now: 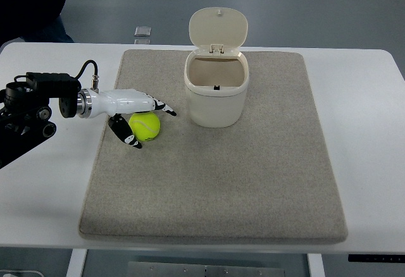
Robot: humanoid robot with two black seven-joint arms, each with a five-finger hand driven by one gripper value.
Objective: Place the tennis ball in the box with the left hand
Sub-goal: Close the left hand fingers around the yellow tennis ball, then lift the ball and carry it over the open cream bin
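left hand cupping around the tennis ball beside the open box

the left hand is reaching in from the left edge of the frame, its black arm and silver wrist lying over the white table and its white palm crossing onto the grey mat. the fingers are spreading wide around the tennis ball: the upper fingers are stretching over the top of the ball toward the right, and the thumb is pointing down along the ball's left side. the fingers are sitting right beside the ball, but it is not possible to tell whether they are pressing on it; the ball is resting on the mat and is not lifted.

the yellow-green ball is lying in the upper left part of the mat, left of centre in the frame. the cream box is standing upright on the mat just to the right of the ball, near the top centre of the frame, clearly apart from it. its hinged lid is standing open, tipped back toward the top of the frame, and the inside is showing.

a small grey object is lying on the floor beyond the table's far edge, and a dark shape is filling the upper left corner.
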